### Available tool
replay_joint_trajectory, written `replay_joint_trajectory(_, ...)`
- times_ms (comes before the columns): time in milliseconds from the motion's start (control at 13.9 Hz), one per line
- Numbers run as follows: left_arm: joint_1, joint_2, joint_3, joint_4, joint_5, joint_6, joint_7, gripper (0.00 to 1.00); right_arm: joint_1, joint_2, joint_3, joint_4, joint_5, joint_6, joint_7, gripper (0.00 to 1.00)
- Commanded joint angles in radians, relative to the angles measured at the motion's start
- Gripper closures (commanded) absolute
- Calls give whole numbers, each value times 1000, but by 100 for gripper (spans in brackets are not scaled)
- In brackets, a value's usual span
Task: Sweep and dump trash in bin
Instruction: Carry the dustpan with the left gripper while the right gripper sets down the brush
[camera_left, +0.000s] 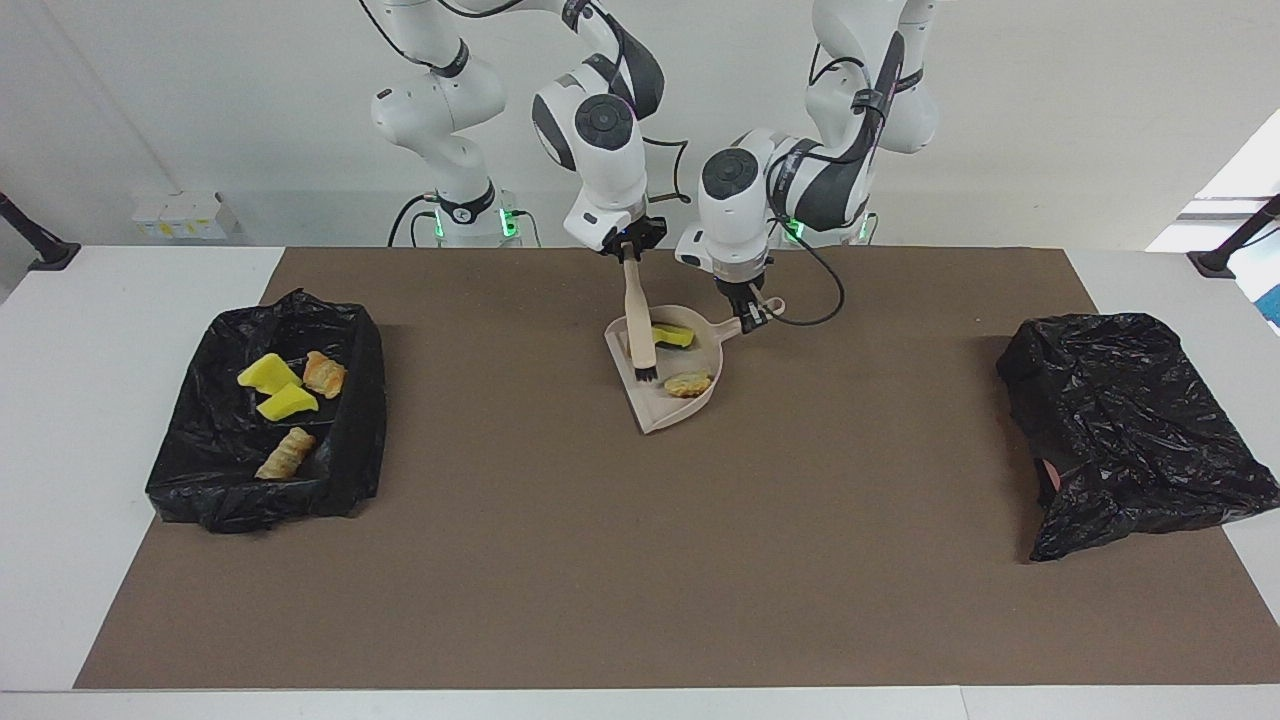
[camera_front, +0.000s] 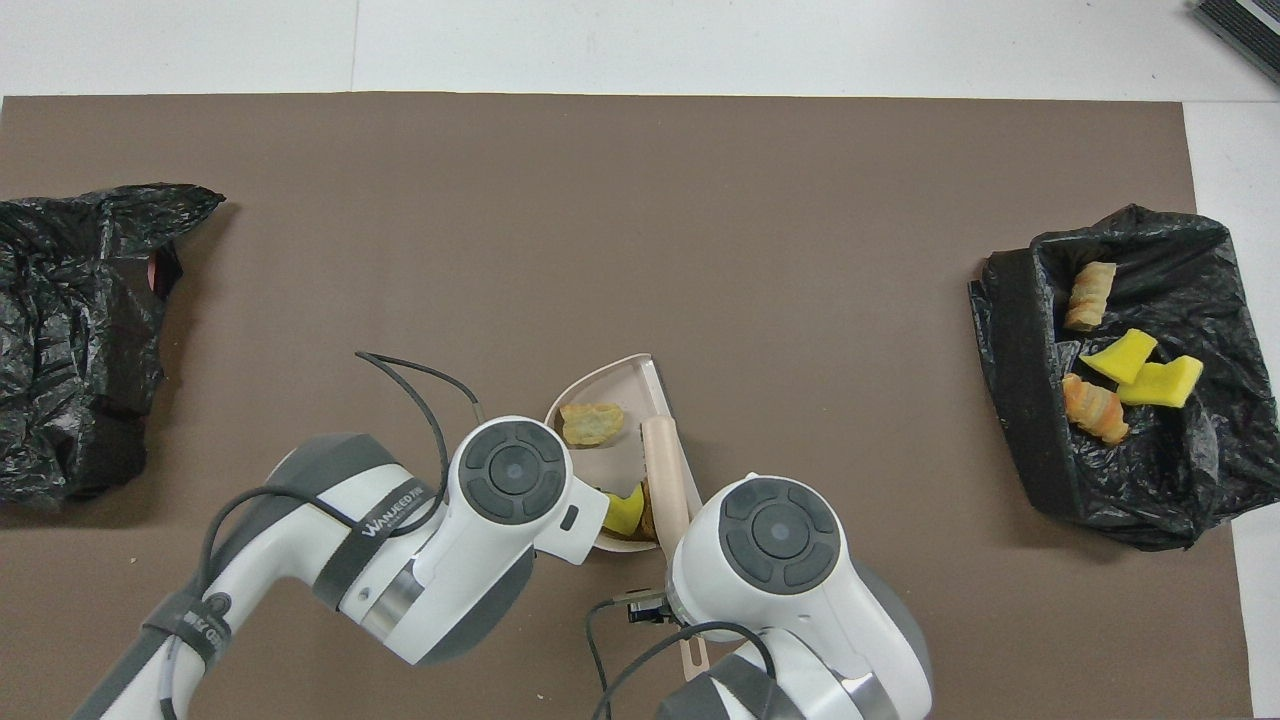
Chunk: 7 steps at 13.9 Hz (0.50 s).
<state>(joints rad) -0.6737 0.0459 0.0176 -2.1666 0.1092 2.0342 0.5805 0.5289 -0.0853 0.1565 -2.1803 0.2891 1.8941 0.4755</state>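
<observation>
My left gripper (camera_left: 750, 312) is shut on the handle of the beige dustpan (camera_left: 690, 410), which sits near the robots at mid-table. In the pan lie a yellow chunk (camera_left: 675, 336) (camera_front: 622, 511) and a tan lump (camera_left: 688, 383) (camera_front: 590, 423) of trash. My right gripper (camera_left: 628, 250) is shut on the brush (camera_left: 638, 325) (camera_front: 665, 465), whose dark bristles hang down inside the pan. The bin (camera_left: 355, 400) (camera_front: 1010, 370), lined with a black bag, stands at the right arm's end and holds several scraps (camera_left: 287, 402). In the overhead view the wrists hide both grippers.
A second crumpled black bag (camera_left: 1130, 430) (camera_front: 80, 330) lies at the left arm's end of the table. A brown mat (camera_left: 640, 560) covers the table between the two bags.
</observation>
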Motion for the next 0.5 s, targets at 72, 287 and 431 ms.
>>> replay_joint_trajectory(72, 107, 15, -2, 10, 4, 54, 123, 100, -6, -24, 8, 25, -2, -4, 62, 100)
replay_joint_trajectory(287, 190, 23, -4, 36, 4, 54, 237, 100, 14, -25, 18, 31, -2, 36, 116, 100)
replay_joint_trajectory(431, 255, 25, -2, 89, -3, 41, 310, 100, 72, -31, 20, 31, 4, 84, 222, 100)
